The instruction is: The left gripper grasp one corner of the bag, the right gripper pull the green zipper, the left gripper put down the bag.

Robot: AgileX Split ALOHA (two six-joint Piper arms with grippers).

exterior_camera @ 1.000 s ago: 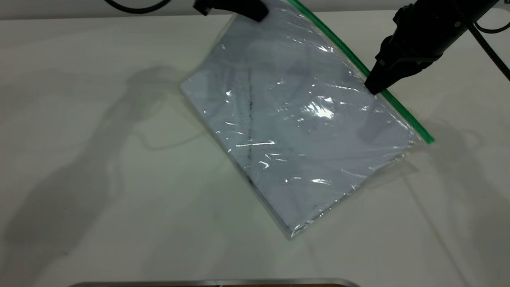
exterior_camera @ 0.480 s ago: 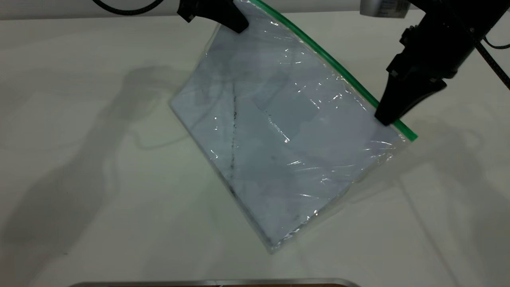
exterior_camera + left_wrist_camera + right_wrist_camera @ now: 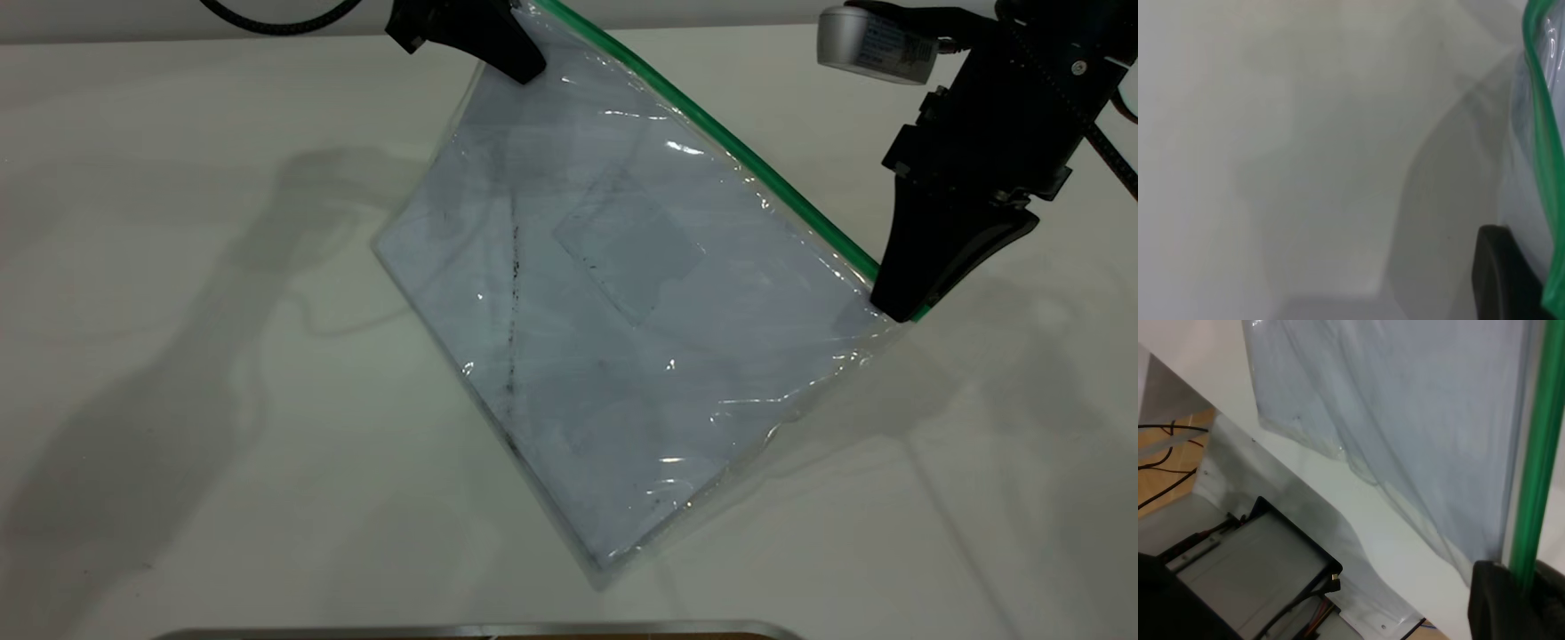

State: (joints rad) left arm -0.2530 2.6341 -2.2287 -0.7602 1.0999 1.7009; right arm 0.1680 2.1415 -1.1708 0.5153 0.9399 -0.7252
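Note:
The bag is a clear pouch with a white face and a dark smudge line. It hangs tilted, its lowest corner near the table's front. My left gripper at the far top is shut on the bag's upper corner, where the green zipper starts. In the left wrist view one finger lies against the green strip. My right gripper is shut on the zipper at its lower right end. The strip runs between its fingers; the slider tab is hidden there.
A metal edge runs along the table's front. A silver cylinder sits on the right arm. A black cable loops at the back left. The right wrist view shows the table's edge and a black box below it.
My right gripper has slid along the green zipper from its middle to its lower right end. The left gripper has shifted left, and the bag's lowest corner has swung nearer the front.

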